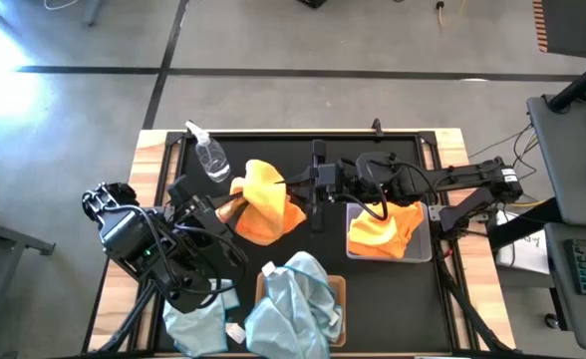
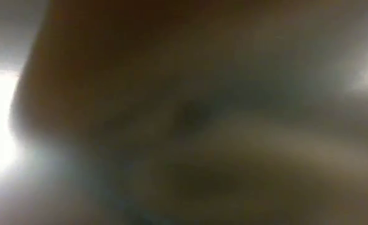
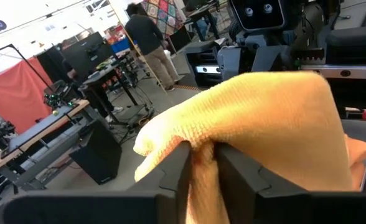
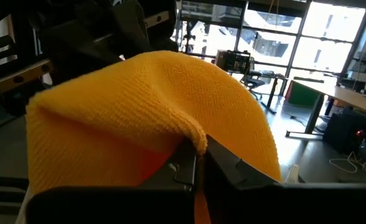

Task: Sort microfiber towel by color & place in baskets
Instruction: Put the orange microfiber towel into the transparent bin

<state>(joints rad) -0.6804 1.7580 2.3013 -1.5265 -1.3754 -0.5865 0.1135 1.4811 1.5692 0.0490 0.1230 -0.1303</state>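
While the dark surface (image 1: 134,249) carries both trays, an orange towel (image 1: 265,202) hangs above its middle, pinched by both tools: the left tool (image 3: 201,163) and the right tool (image 4: 198,163), each clamped on it (opposite edges). Another orange towel (image 1: 385,231) fills the grey tray (image 1: 429,245); blue towels (image 1: 295,299) fill the tan one (image 1: 340,289).

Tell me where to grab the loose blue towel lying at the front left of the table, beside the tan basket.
Pinch the blue towel from straight above, at a raised fold near its middle. It lies crumpled and low on the table, so no edge stands up for a side approach. Its right side is next to the tan basket, so stay left of that. The left arm is nearer.
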